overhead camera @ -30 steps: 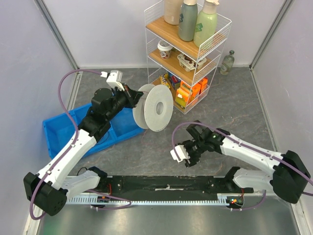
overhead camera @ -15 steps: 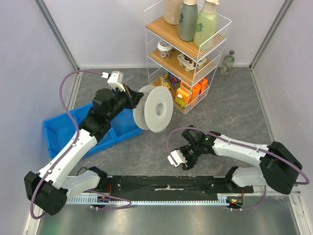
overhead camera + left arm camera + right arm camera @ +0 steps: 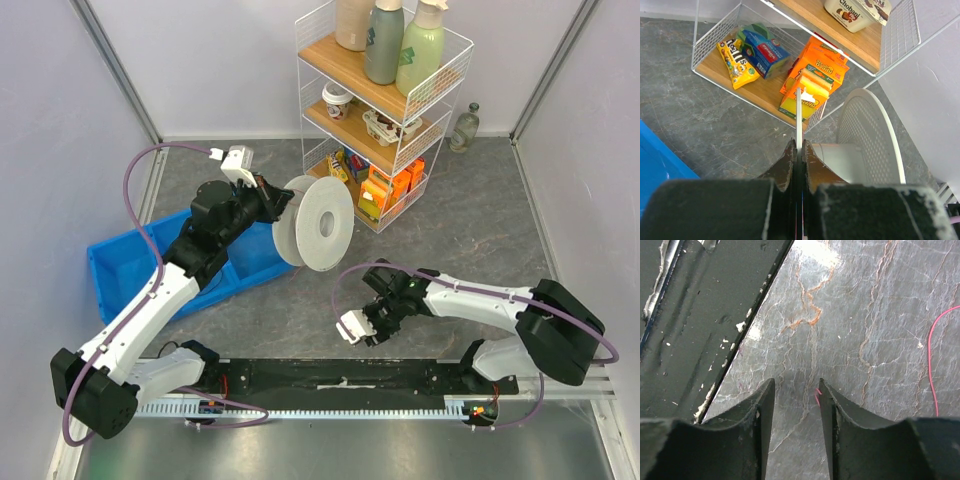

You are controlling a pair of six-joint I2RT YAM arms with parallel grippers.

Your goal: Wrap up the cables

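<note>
A white cable spool (image 3: 318,222) is held up on edge above the table. My left gripper (image 3: 279,201) is shut on its near flange, which shows as a thin white edge (image 3: 798,112) between the closed fingers in the left wrist view (image 3: 799,146); the hub (image 3: 836,156) and the perforated far flange (image 3: 867,127) lie to the right. My right gripper (image 3: 378,320) is partly open and empty, low over the grey floor (image 3: 796,383). A thin red cable (image 3: 929,365) runs along the floor to its right. A short red cable end (image 3: 816,396) lies beside the right finger.
A wire shelf rack (image 3: 398,150) with snacks and bottles stands behind the spool. A blue bin (image 3: 125,268) sits at the left under my left arm. A black strip (image 3: 340,375) runs along the near edge and also shows in the right wrist view (image 3: 695,315). A glass bottle (image 3: 465,127) stands at back right.
My right gripper has moved down and is closing. The left gripper and spool have not moved.
</note>
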